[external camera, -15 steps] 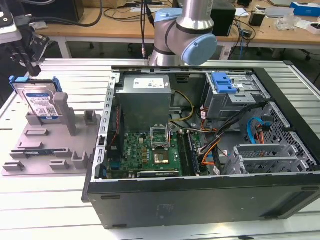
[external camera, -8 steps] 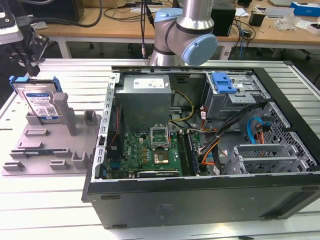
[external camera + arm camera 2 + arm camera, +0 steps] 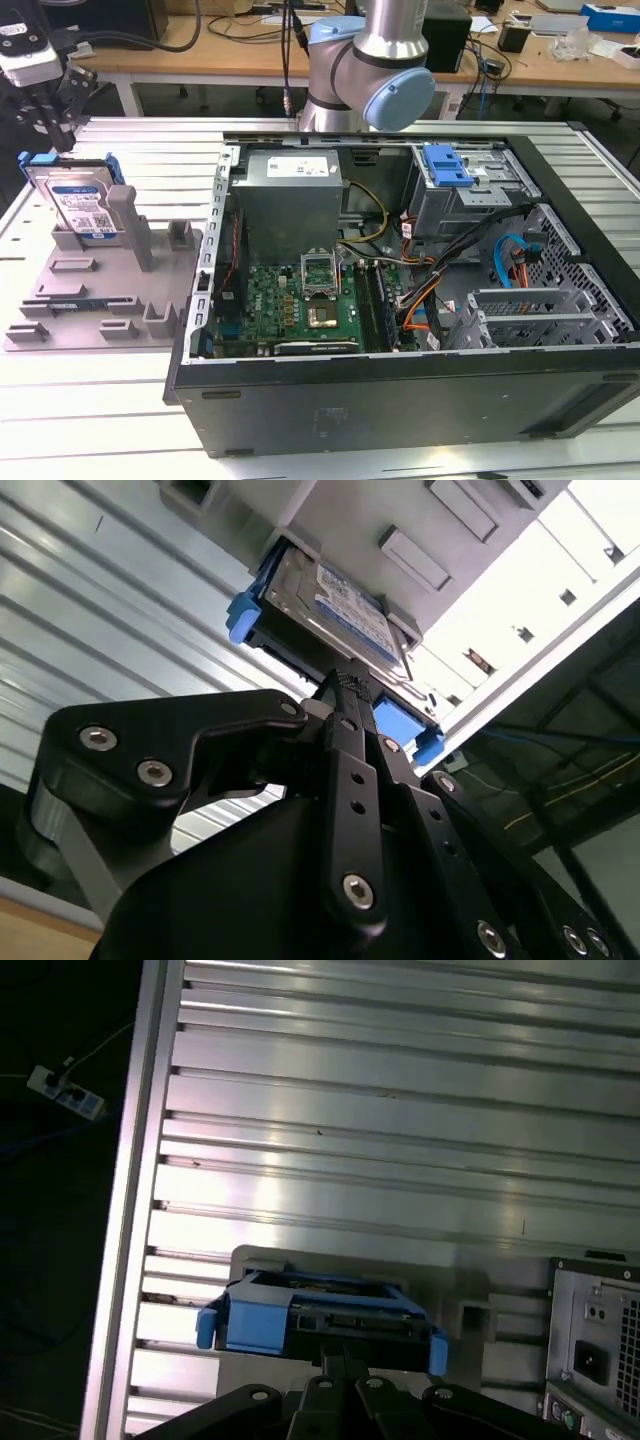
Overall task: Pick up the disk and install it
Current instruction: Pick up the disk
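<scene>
Exterior view: disk stands upright in grey fixture, tool just above, grip state unclear.

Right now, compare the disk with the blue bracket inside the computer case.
The disk stands propped on the grey fixture plate, outside the case; the blue bracket sits atop the drive cage inside. The disk shows silver metal and a label; the bracket is plain blue. Both carry blue plastic.

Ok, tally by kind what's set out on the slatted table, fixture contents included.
Disk: 1
Grey fixture plate: 1
Open computer case: 1
Memory stick: 1
Total: 4
</scene>
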`<state>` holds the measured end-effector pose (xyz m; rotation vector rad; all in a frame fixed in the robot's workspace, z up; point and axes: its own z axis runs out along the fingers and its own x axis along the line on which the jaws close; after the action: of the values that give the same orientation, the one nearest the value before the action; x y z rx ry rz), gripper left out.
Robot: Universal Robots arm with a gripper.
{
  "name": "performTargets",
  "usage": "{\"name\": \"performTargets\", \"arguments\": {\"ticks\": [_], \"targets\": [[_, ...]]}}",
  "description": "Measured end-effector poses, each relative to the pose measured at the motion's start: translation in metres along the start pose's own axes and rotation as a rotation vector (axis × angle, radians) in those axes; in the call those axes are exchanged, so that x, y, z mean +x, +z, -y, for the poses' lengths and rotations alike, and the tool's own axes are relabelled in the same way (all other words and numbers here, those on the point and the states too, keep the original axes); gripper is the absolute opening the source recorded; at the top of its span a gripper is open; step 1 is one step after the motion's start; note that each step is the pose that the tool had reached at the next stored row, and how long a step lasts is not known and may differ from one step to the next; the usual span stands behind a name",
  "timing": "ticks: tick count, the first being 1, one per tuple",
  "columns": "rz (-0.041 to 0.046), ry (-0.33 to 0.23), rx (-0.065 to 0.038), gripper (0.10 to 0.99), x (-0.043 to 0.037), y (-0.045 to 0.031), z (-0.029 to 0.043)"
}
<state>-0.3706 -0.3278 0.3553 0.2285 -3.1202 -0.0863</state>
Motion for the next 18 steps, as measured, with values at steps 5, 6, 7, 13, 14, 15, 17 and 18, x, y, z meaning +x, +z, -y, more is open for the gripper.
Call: {"name": "performTargets", "arguments": {"ticks": [5, 6, 7, 13, 14, 15, 17, 18], "targets": [[-0.0091, -0.120, 0.000, 0.106, 0.0000, 0.0000, 0.0000], [-0.0114, -0.162, 0.001, 0.106, 0.0000, 0.0000, 0.0000], [-0.0129, -0.188, 0.001, 0.106, 0.0000, 0.0000, 0.0000], [-0.0209, -0.330, 0.002, 0.106, 0.0000, 0.0000, 0.0000], [-0.0224, -0.358, 0.002, 0.106, 0.0000, 0.0000, 0.0000], [-0.0235, -0.376, 0.003, 0.106, 0.0000, 0.0000, 0.0000], [-0.0265, -0.429, 0.003, 0.106, 0.0000, 0.0000, 0.0000], [-0.0276, -0.450, 0.003, 0.106, 0.0000, 0.0000, 0.0000]]}}
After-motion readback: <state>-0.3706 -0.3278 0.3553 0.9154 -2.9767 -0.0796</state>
